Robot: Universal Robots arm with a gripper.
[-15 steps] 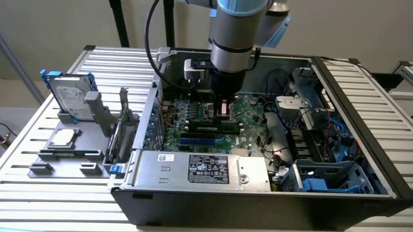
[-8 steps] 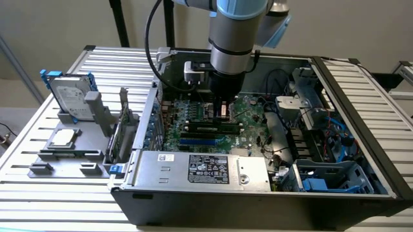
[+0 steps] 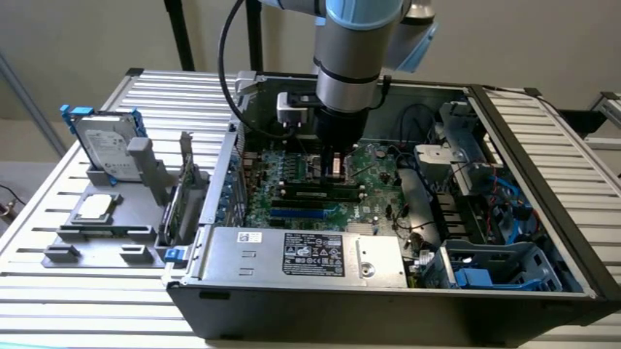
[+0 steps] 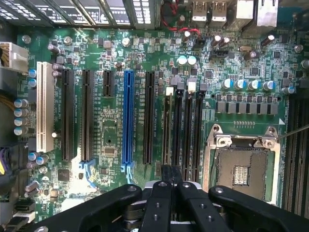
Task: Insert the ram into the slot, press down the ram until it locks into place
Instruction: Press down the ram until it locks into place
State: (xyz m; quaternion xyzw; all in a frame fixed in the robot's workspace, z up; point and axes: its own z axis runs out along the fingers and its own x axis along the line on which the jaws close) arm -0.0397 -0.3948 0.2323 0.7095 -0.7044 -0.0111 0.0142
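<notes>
The ram [image 4: 166, 128] shows edge-on as a thin green stick standing in the outermost of the black memory slots [image 4: 187, 128], beside the long black expansion slot. In the exterior view the ram [image 3: 313, 193] lies along the slots in the middle of the motherboard. My gripper [image 4: 169, 180] hangs straight down over one end of the ram, its black fingers [image 4: 158, 203] pressed together with nothing between them. Whether the tips touch the ram's top edge I cannot tell. In the exterior view the gripper [image 3: 335, 173] stands low inside the open computer case [image 3: 388, 309].
The bare CPU socket [image 4: 241, 166] lies next to the memory slots. A blue expansion slot [image 4: 128, 118] and a white one [image 4: 45, 106] lie beyond them. A silver power supply [image 3: 301, 254] fills the case front. Cables and a drive cage [image 3: 495, 265] crowd the exterior view's right. A hard drive [image 3: 107, 145] stands in a grey fixture outside.
</notes>
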